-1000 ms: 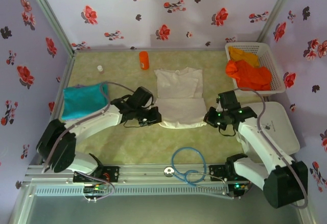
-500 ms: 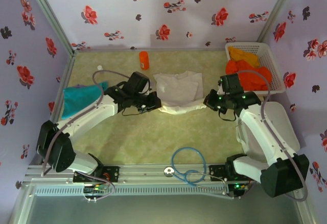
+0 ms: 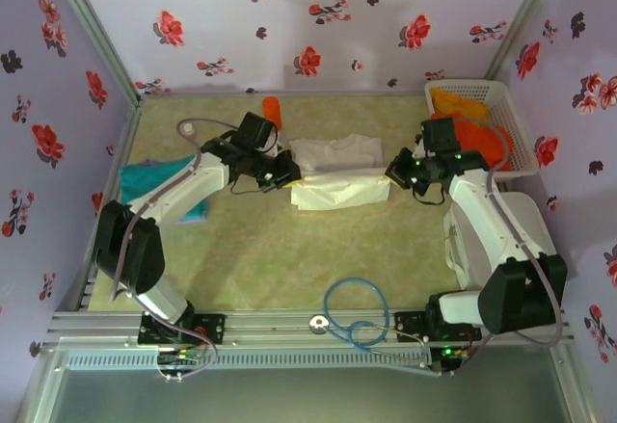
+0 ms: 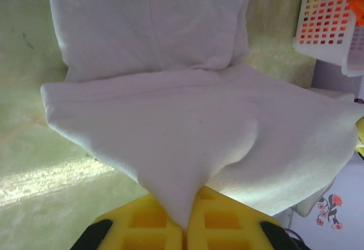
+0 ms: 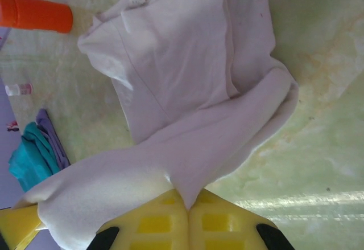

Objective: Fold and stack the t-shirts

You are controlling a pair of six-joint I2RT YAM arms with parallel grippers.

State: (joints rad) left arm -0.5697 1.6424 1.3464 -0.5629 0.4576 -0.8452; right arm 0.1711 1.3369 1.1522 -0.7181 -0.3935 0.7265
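Both jaws are clamped shut on the white shirt (image 3: 337, 174): left jaws on its left hem corner, right jaws on the right. A second ago the shirt was already partly lifted at mid desk (image 3: 260, 250). I have since carried the hem up over the far half. I judge the fold half done, with the hem not yet laid.

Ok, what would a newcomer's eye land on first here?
The white t-shirt mid-table, its near edge pinched and raised between the left gripper and right gripper. Next, the orange t-shirts heaped in the white basket at the far right, and the teal t-shirt at the left.
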